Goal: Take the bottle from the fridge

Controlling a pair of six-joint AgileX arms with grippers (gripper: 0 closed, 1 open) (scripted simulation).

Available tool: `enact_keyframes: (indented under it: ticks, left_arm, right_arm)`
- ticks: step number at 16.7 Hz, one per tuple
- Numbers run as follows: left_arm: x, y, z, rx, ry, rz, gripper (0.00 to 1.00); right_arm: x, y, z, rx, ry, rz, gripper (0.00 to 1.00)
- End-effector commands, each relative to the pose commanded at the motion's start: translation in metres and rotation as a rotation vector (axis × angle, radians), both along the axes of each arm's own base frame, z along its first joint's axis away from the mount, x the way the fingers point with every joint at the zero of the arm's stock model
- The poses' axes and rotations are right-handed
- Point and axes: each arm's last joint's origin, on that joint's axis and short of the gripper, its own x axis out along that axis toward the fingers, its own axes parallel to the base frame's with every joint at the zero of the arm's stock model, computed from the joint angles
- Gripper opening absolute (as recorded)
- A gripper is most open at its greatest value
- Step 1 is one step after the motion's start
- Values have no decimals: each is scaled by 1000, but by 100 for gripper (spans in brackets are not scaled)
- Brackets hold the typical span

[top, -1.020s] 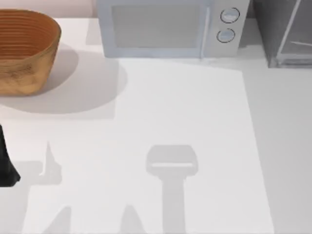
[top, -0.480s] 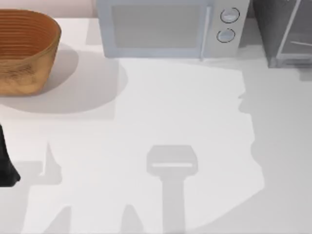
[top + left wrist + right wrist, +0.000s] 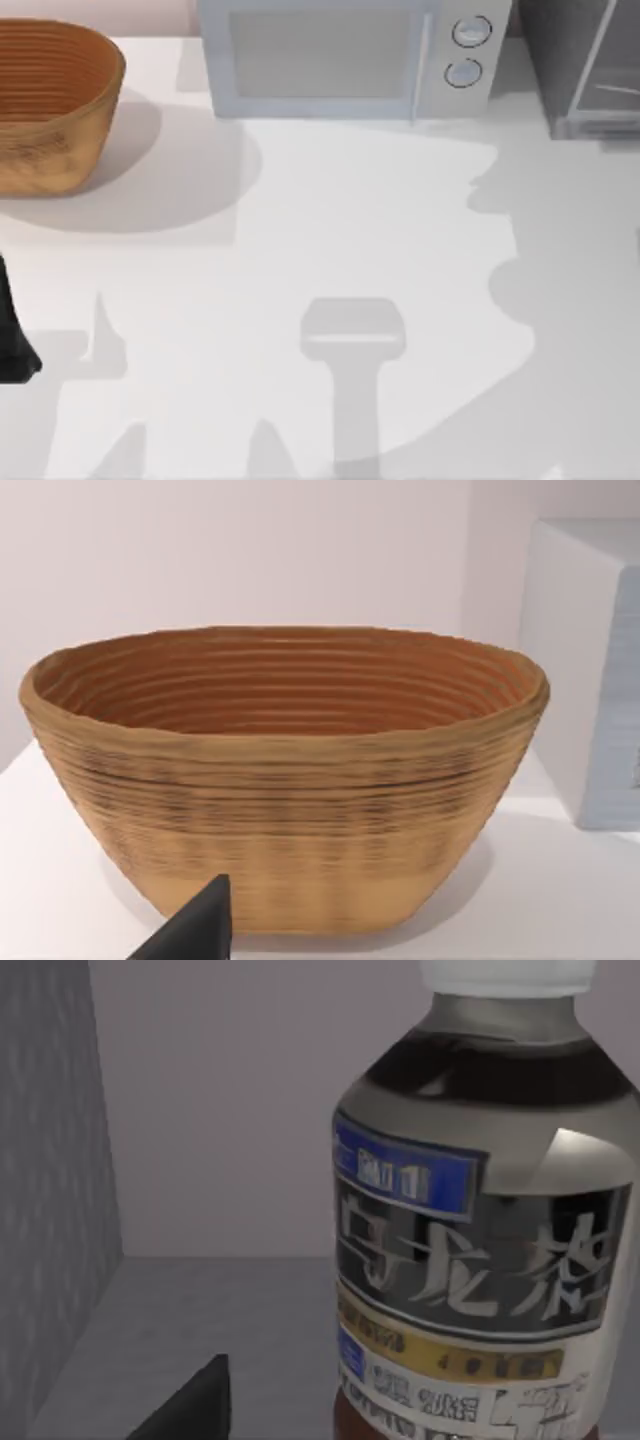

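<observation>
Overhead, the white desk (image 3: 330, 230) carries a woven basket (image 3: 50, 105) at its far left corner, a light-grey microwave (image 3: 340, 55) with two round knobs at the back centre, and the dark grey fridge (image 3: 580, 65) at the back right corner, its pale-framed door panel angled. A dark piece of the left arm (image 3: 12, 335) sits at the left edge of the desk, and broad arm shadows fall across the right half of the surface. From the left wrist, the basket (image 3: 285, 780) stands upright and close, the pale side of the microwave (image 3: 590, 670) just beside it, and one dark fingertip of the left gripper (image 3: 195, 930) juts up in front; how far it is open I cannot tell. From the right wrist, the bottle (image 3: 480, 1220) stands upright on a grey floor beside a grey wall (image 3: 50, 1180), white cap above a blue-and-gold label, very close to the lens. One dark fingertip of the right gripper (image 3: 190, 1405) shows near the bottle's base without touching it; its opening I cannot tell either.
</observation>
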Motion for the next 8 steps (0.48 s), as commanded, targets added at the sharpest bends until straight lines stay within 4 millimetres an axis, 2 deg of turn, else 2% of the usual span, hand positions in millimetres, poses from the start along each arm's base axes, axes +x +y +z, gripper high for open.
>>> enact_keyframes:
  ticks: [2, 8]
  left_arm:
    - [0, 0, 0, 0, 0, 0, 100]
    - [0, 0, 0, 0, 0, 0, 100]
  right_arm:
    - [8, 0, -3, 2, 9, 2, 100]
    - [56, 0, -1, 0, -1, 2, 100]
